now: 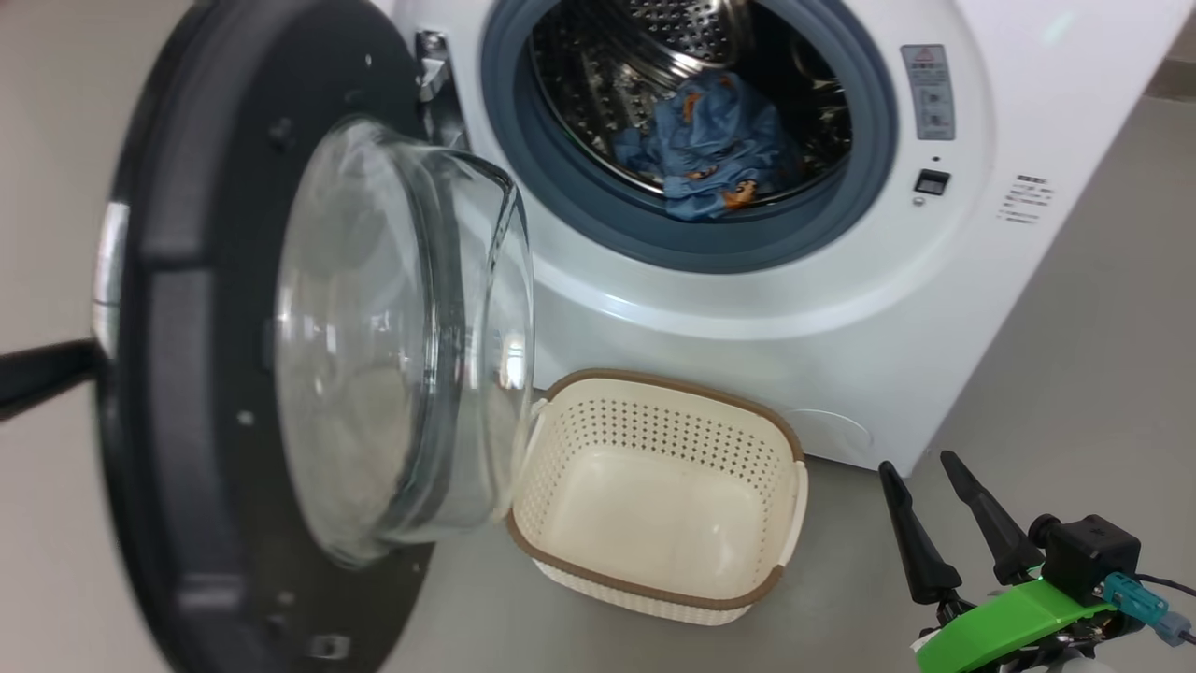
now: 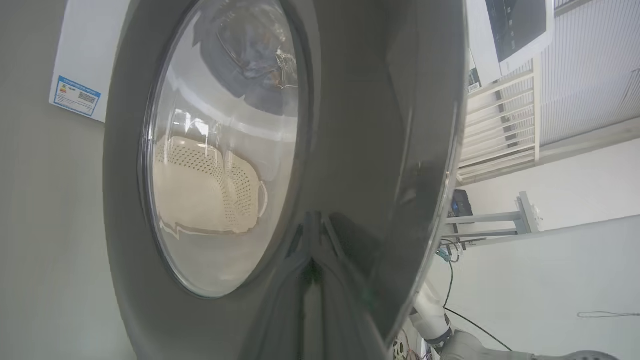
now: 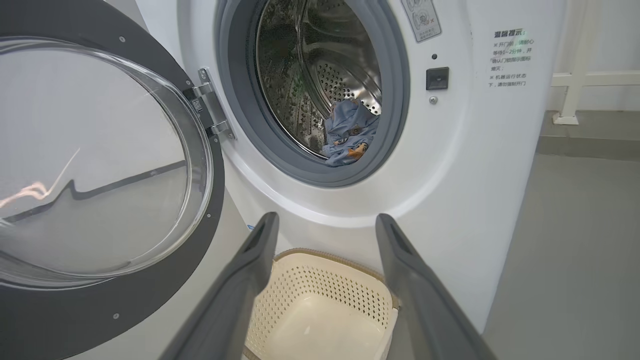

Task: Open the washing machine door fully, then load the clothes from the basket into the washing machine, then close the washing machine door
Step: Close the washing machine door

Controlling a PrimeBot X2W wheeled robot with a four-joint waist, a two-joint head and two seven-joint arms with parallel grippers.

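The washing machine [image 1: 747,308] stands with its door [image 1: 187,402] swung out to the left, glass bowl facing me. The clothes [image 1: 710,150], blue printed fabric, lie inside the steel drum. The basket [image 1: 654,425] sits on the floor below the opening, with nothing in it. My left gripper [image 1: 56,369] reaches in from the far left behind the door's outer edge. In the left wrist view it [image 2: 312,270] is shut, its tip against the door's glossy outer rim [image 2: 360,150]. My right gripper [image 1: 920,463] hangs open to the right of the basket, holding nothing. In the right wrist view, its fingers [image 3: 326,222] frame the basket [image 3: 325,280].
Grey floor spreads to the right of the machine [image 3: 575,240]. A white railing post [image 3: 570,100] stands behind it on the right. The open door's hinge [image 3: 212,112] sits on the left of the grey gasket [image 3: 300,170]. A blue label [image 2: 76,96] sits on the machine's front.
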